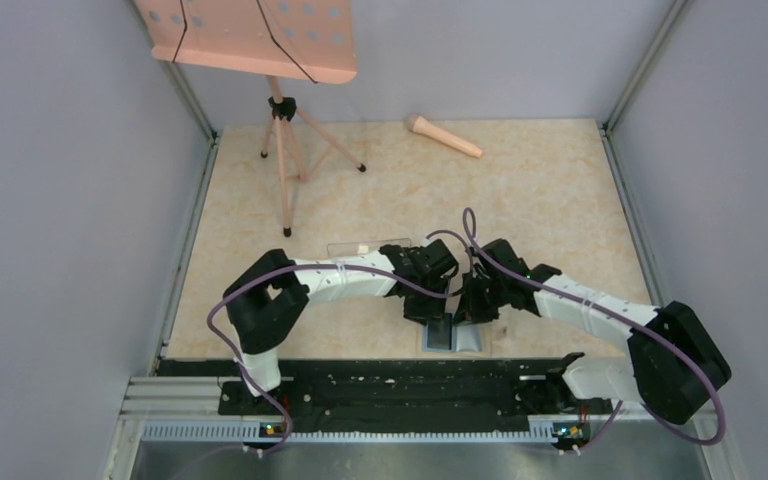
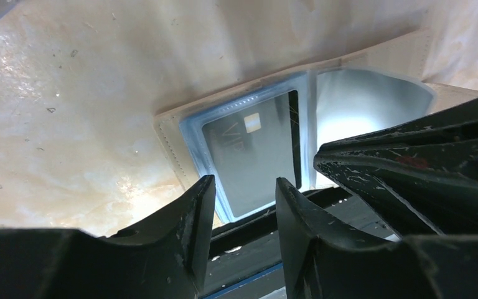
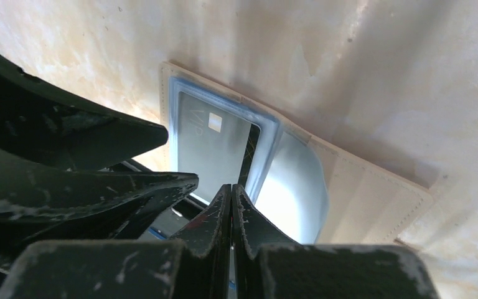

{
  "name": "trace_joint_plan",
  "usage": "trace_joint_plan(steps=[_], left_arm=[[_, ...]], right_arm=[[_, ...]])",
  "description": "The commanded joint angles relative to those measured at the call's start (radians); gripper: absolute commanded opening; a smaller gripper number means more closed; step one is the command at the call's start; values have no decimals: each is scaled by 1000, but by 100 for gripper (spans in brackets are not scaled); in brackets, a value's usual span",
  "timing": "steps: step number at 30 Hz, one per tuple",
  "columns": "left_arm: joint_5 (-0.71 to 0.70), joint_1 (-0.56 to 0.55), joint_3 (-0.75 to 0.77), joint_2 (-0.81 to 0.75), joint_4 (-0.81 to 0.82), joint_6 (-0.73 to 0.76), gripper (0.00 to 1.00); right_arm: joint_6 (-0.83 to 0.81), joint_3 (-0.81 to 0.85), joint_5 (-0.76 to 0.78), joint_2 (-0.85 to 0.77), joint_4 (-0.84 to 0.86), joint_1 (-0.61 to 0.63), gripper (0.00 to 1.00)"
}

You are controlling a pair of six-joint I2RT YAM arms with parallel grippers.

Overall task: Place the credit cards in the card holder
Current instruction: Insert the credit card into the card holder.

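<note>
Card holder (image 1: 453, 336) lies open at bottom centre of top view, right at the table (image 1: 560, 200) near edge, by the black rail (image 1: 390, 380). Your L gripper (image 2: 244, 182) has jaws apart, nothing btwn them, over the grey card (image 2: 249, 156) in the left-hand pocket. R gripper (image 3: 231, 189) is pinched closed, close beside. Little room btwn arms. Card reads "VIP".

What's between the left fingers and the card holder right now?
Left wrist view: only a grey card, seated in the card holder's blue pocket, shows beneath the open fingers of the left gripper; nothing else.
</note>
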Motion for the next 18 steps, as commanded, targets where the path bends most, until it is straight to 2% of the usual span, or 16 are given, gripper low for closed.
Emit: trace_joint_plan(steps=[1,10,18], left_arm=[[-2,-3,-2,22,20,0,46],[-13,-3,3,41,1,-2,46],[32,-5,-14,-14,82,-10,37]], right_arm=[[4,-23,-29,33,88,9,0],[13,-67,-40,105,148,9,0],[13,-65,-41,110,150,9,0]])
